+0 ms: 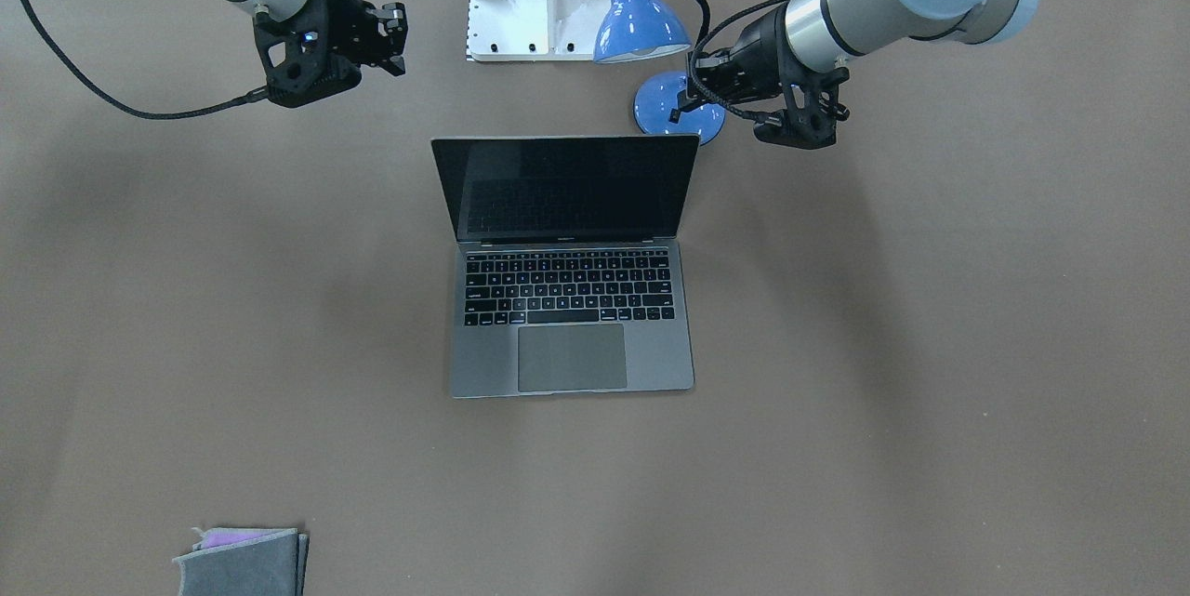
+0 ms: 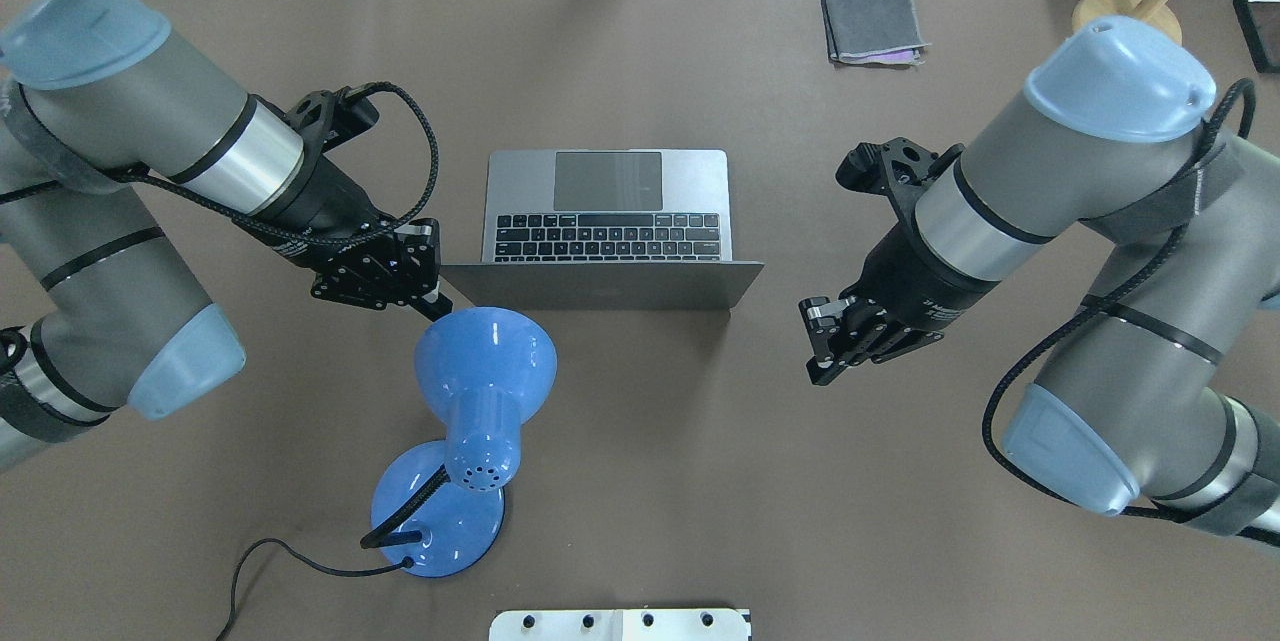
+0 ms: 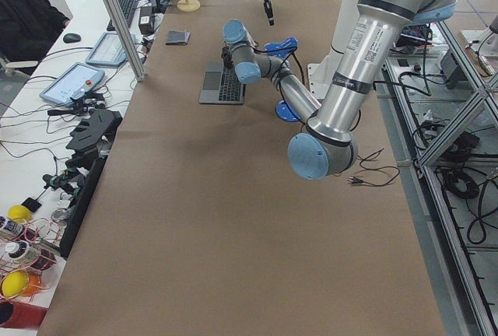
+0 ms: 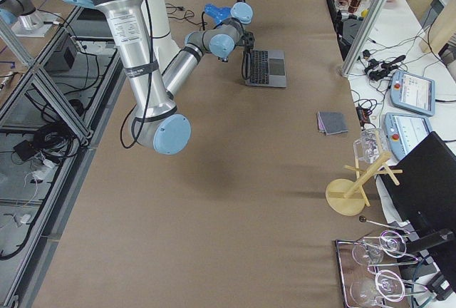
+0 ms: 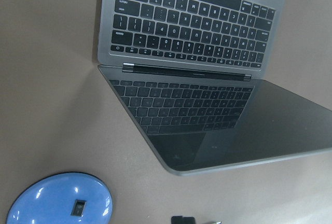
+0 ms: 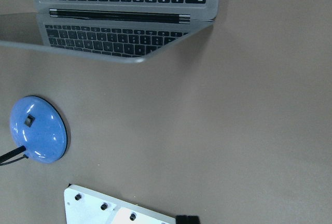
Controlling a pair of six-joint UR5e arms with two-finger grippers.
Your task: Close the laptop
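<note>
Laptop [image 1: 572,298] is seen open at the middle of the table [image 1: 930,345], touched by neither arm.
Its screen is raised well up, the lid is turned toward the robot, and keyboard and trackpad are laid bare on the far side. The left gripper [image 2: 432,266] is held above the table just beside the lid's left edge, its fingers shut with nothing gripped between them. The right gripper [image 2: 812,341] is held off the lid's right edge, a little farther out, its fingers likewise shut and empty. A blue desk lamp [image 2: 470,391] is stood near the left gripper, on the robot's side of the laptop. A grey folded cloth [image 2: 872,24] is laid well apart, toward the far edge.
</note>
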